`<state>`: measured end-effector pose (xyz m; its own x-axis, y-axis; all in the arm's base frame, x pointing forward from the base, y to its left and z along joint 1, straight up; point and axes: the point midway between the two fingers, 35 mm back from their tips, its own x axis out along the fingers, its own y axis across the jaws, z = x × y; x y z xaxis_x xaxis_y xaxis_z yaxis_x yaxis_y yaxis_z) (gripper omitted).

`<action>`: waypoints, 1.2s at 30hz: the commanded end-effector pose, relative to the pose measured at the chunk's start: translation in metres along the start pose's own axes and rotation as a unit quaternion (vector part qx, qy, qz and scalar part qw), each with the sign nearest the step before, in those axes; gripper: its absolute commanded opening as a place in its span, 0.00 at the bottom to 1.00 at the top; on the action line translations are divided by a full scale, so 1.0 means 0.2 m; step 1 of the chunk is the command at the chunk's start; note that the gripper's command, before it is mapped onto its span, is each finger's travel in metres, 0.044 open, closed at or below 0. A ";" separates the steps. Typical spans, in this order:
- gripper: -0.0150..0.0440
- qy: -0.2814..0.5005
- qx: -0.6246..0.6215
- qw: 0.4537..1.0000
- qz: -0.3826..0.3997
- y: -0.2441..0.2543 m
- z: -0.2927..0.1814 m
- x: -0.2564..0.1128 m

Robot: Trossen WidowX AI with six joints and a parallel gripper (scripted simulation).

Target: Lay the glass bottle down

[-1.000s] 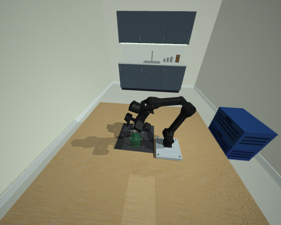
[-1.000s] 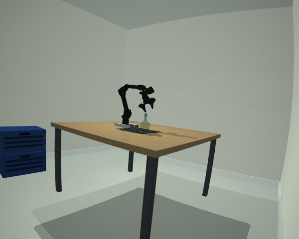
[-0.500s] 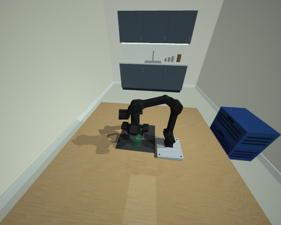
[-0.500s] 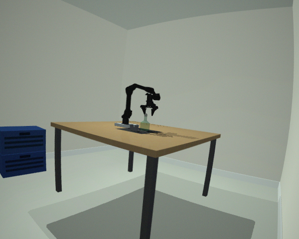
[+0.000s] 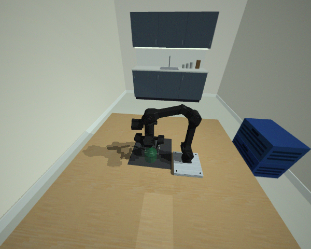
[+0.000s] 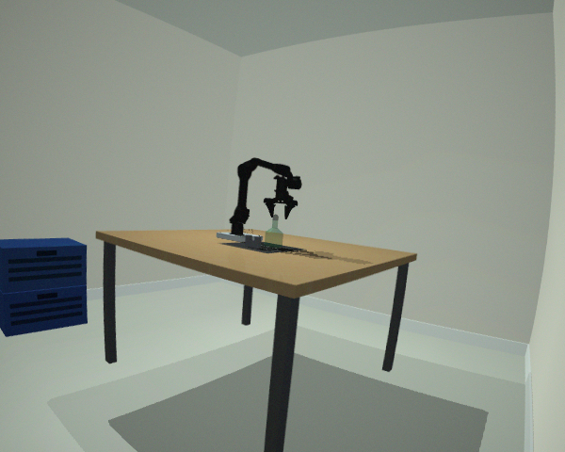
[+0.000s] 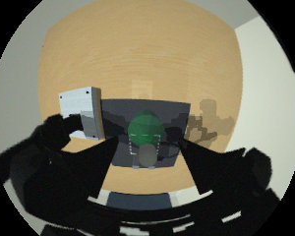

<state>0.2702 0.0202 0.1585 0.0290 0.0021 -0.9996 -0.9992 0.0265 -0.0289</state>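
The green glass bottle (image 5: 150, 157) (image 6: 274, 238) (image 7: 146, 123) stands upright on the dark mat (image 5: 165, 162) (image 7: 119, 105), its grey top (image 6: 275, 217) (image 7: 147, 155) uppermost. My gripper (image 6: 279, 217) (image 7: 149, 141) is open and empty, pointing down. Its fingertips are at about the height of the bottle's top, with the top between or close to them. The dashed outline (image 5: 158, 150) (image 7: 159, 145) lies on the mat, partly hidden by the bottle. The grey rest (image 7: 136, 161) is mostly hidden behind the bottle's top in the wrist view.
The arm's light base plate (image 5: 187, 170) (image 7: 73, 105) is beside the mat on the wooden table (image 5: 104, 203) (image 6: 200, 252). A blue drawer unit (image 5: 268, 139) (image 6: 40, 282) stands on the floor beyond the table's edge. The arm arches over from the base to the bottle.
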 end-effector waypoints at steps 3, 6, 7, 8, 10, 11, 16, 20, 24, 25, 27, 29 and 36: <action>1.00 -0.003 -0.002 1.000 0.000 0.00 -0.04 0.00; 1.00 -0.002 -0.002 1.000 0.000 0.00 -0.07 0.00; 1.00 -0.002 -0.002 1.000 0.000 0.00 -0.08 0.00; 1.00 -0.002 -0.002 1.000 0.000 0.00 -0.08 0.00; 1.00 -0.002 -0.002 1.000 0.000 0.00 -0.10 0.00; 1.00 -0.002 -0.002 1.000 0.000 0.00 -0.11 0.00; 1.00 -0.002 -0.002 1.000 0.000 0.00 -0.14 0.00; 0.82 -0.002 -0.002 1.000 0.000 0.00 -0.14 0.00; 0.64 -0.002 -0.002 1.000 0.000 0.00 -0.14 0.00; 0.60 -0.002 -0.002 1.000 0.000 0.00 -0.14 0.00; 0.51 -0.002 -0.002 1.000 0.000 0.00 -0.14 0.00; 0.45 -0.002 -0.002 1.000 0.000 0.00 -0.14 0.00; 0.45 -0.002 -0.002 1.000 0.000 0.00 -0.14 0.00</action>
<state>0.2686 -0.0078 0.1599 0.0280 0.0007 -0.9996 -0.9993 0.0267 -0.0279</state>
